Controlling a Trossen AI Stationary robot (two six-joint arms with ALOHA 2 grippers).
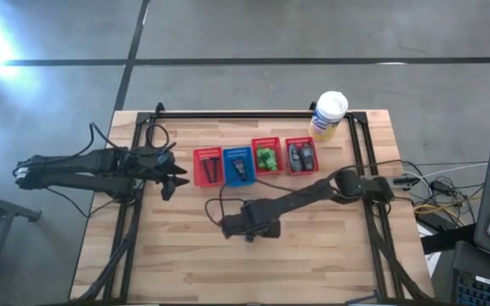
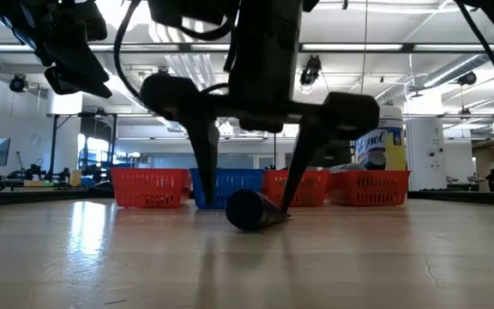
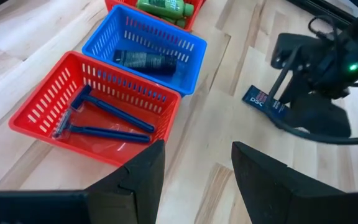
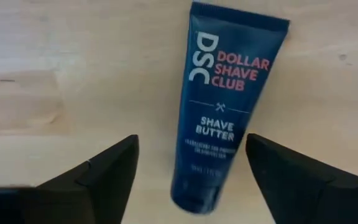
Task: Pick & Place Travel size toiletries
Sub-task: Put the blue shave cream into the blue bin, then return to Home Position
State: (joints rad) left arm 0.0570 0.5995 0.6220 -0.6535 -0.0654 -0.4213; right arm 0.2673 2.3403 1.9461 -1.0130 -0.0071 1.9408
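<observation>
The tube (image 4: 229, 106) lies flat on the bare desk (image 1: 313, 255), in front of the basket row and apart from it, between my right gripper's (image 2: 249, 199) spread fingers (image 4: 92, 177). I judge the step is the grasp: I should lower until both tips nearly touch the wood, keep the tube centred across its narrow width, then close gently so the soft body doesn't squirt sideways. The blue basket (image 3: 145, 50) already holds a like tube, likely its place. My left gripper (image 3: 194, 180) waits open near the red razor basket (image 3: 61, 99).
</observation>
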